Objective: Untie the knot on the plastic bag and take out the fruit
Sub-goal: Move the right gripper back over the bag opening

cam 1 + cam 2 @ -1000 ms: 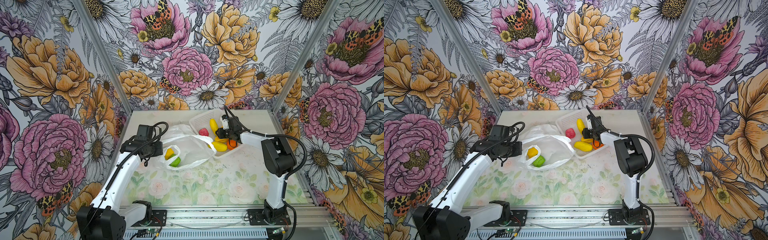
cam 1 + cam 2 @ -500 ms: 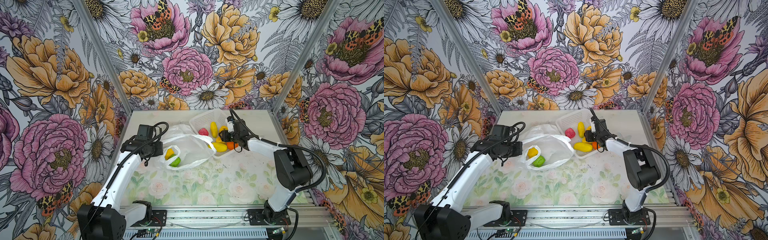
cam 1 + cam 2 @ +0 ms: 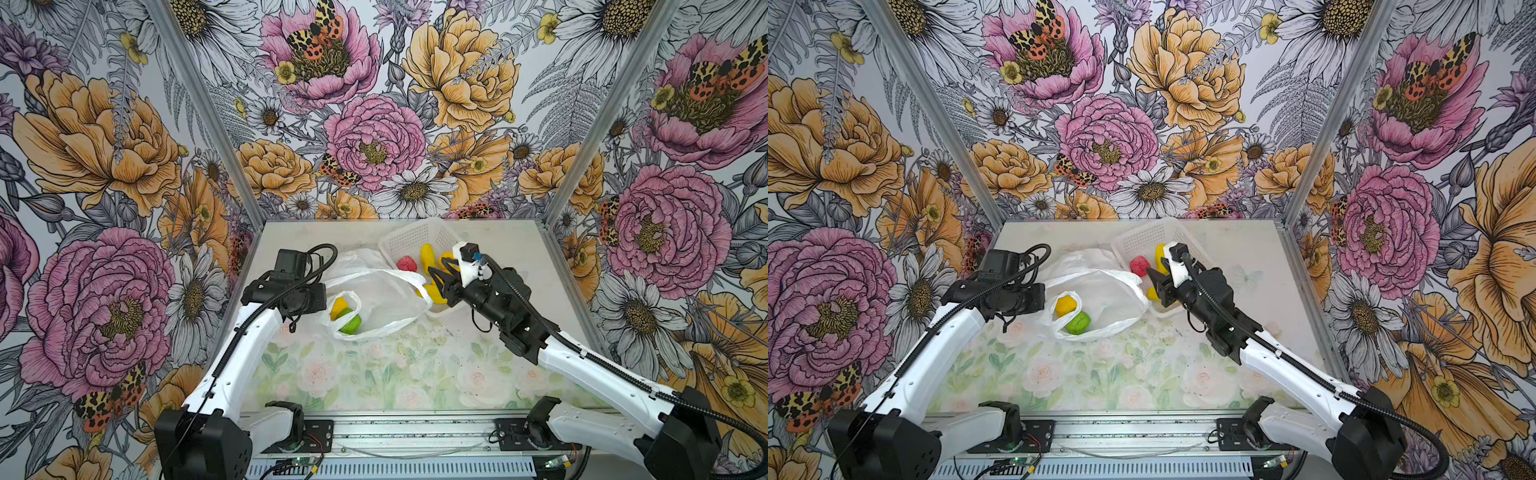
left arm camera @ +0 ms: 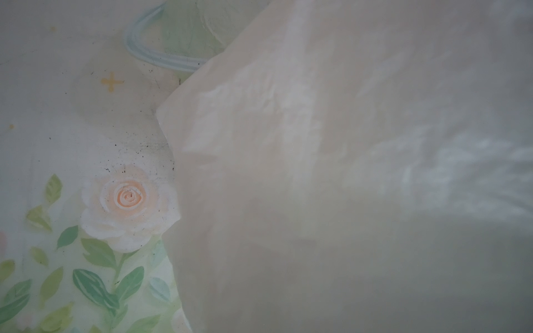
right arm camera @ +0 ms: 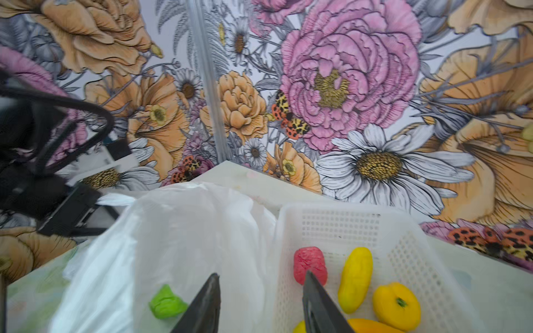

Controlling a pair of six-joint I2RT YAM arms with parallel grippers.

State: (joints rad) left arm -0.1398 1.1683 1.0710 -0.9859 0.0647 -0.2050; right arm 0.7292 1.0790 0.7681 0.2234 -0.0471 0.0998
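**Floral-print table (image 3: 374, 374): bag open, arms flanking**

Left gripper (image 3: 1040, 298) sits closed at the left edge of the plastic bag (image 3: 386, 291). Its fingers are hidden, so I cannot tell whether it is pinching the film. The bag lies mid-table with a yellow fruit (image 3: 340, 306) and a green fruit (image 3: 350, 325) inside. The basket (image 3: 415, 237) touches the bag's right side and holds a red fruit (image 3: 407, 264). Right gripper (image 5: 261, 274) hovers there, fingers (image 5: 207, 305) parted around nothing.

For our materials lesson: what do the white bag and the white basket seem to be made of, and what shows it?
The plastic bag: thin, translucent plastic film, slightly glossy; it crumples and sags in soft folds. The basket: probably rigid moulded plastic, matt white; its lattice walls hold their shape.
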